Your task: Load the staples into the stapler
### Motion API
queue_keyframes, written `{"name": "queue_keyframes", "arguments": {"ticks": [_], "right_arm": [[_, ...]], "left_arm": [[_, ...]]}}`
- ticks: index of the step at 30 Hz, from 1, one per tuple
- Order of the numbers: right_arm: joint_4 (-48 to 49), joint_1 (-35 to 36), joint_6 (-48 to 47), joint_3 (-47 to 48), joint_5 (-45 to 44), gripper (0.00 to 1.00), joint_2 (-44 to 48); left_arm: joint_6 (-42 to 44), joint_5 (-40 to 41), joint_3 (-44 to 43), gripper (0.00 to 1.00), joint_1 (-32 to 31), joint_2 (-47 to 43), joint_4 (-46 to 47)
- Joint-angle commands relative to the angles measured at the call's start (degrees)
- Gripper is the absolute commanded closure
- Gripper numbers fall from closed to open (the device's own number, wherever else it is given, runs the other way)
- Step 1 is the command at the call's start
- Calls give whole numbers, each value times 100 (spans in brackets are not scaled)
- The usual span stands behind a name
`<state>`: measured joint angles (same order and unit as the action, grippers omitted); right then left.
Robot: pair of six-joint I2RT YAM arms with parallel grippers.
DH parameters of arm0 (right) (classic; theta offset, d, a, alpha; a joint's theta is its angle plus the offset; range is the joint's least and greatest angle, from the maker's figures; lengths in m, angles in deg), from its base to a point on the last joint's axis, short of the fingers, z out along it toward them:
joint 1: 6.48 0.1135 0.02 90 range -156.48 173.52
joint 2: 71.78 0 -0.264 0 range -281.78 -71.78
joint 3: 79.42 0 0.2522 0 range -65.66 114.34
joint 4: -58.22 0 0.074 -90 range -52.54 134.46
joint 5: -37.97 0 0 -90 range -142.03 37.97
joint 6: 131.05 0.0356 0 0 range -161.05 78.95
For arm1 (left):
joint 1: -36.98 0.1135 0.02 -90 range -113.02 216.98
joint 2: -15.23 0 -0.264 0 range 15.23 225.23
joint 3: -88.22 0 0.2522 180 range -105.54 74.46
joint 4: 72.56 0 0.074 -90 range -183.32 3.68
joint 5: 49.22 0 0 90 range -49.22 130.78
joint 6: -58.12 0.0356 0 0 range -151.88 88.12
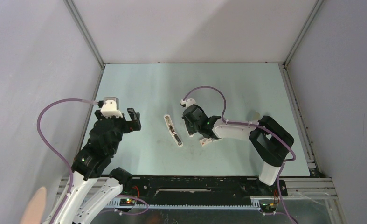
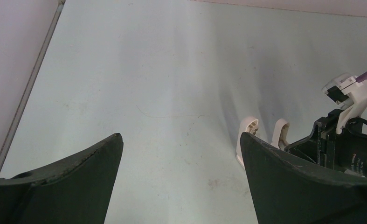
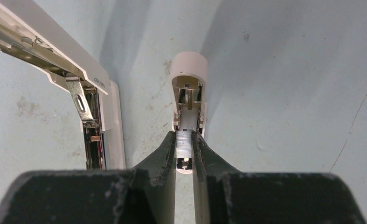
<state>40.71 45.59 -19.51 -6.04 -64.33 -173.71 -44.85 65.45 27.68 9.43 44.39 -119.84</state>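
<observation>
My right gripper (image 3: pixel 183 136) is clenched on the staples (image 3: pixel 184 145), a grey strip at the open channel of the stapler (image 3: pixel 188 79). I should hold the strip level and centred between the channel walls, letting go only once it is seated. Its long axis runs 6 to 12 o'clock, in line with the channel, whose nose points to 6. My left gripper (image 2: pixel 181 137) hangs released at 9 o'clock.

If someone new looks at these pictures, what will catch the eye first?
First, the right gripper, shut on a grey strip of staples over the open channel of the white stapler, in the middle of the table. Next, a second stapler, standing open beside it with its metal insides showing. The left gripper hangs wide open at the table's left and holds nothing.
</observation>
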Motion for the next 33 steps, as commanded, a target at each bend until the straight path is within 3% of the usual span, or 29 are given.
{"name": "queue_keyframes", "arguments": {"ticks": [1, 33], "right_arm": [[228, 13, 112, 210, -126, 92, 74], [203, 49, -32, 209, -246, 94, -28]], "left_arm": [[84, -78, 11, 2, 38, -30, 206], [84, -109, 20, 2, 48, -16, 209]]}}
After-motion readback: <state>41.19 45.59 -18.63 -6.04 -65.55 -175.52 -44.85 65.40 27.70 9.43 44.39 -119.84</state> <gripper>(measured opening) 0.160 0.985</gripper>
